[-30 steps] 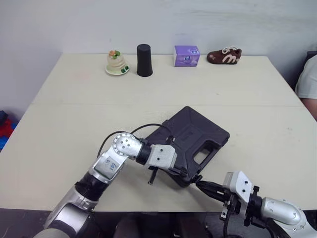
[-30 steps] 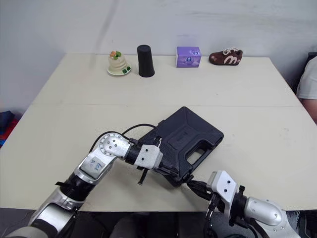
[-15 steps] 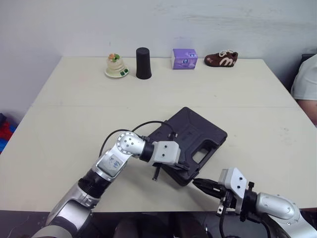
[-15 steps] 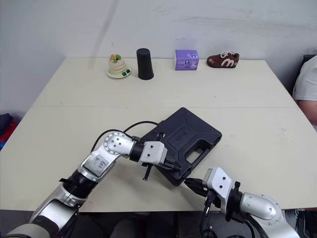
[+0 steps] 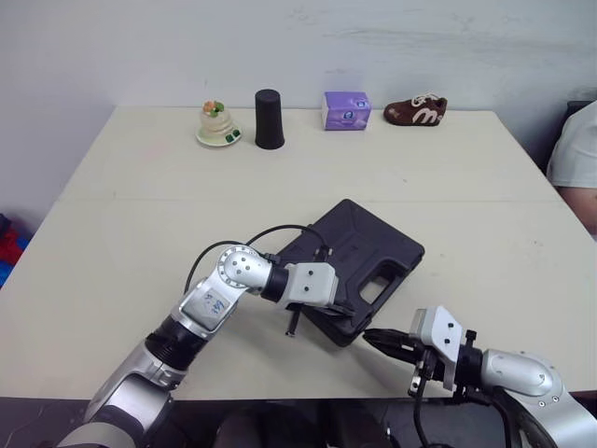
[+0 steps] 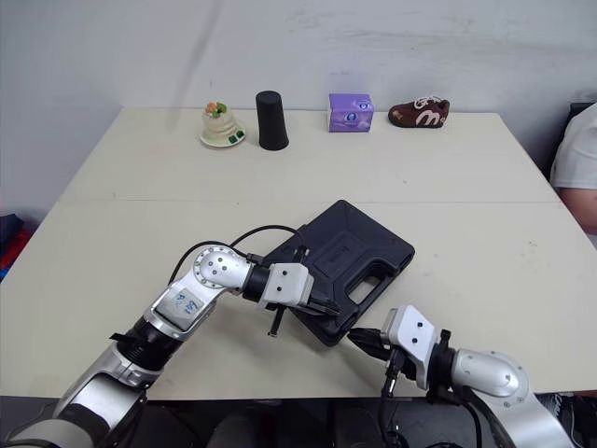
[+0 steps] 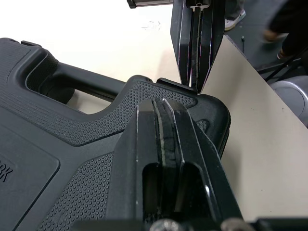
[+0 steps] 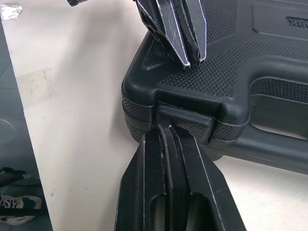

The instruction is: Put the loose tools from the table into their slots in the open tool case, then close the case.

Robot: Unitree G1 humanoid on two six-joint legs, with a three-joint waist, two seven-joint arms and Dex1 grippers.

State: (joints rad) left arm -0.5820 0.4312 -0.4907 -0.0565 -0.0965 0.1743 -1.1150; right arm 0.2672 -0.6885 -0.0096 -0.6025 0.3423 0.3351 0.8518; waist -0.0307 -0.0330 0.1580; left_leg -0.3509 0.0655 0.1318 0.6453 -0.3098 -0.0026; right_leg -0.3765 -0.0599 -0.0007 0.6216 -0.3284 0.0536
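Pale table (image 5: 140, 215) carries the black tool case (image 5: 378, 245), lid down, near its front edge. It is hard moulded plastic, likely rigid and weighty, best worked at the latch (image 8: 185, 118).

Left wrist view: left claw (image 7: 162, 103), fingers together, rests on the textured lid's corner.

Right wrist view: right claw (image 8: 166, 131), closed and empty, points level at the latch.

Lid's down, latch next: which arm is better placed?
Right. The right gripper, shut, points at the latch on the front edge of the tool case; the left gripper is over the lid.
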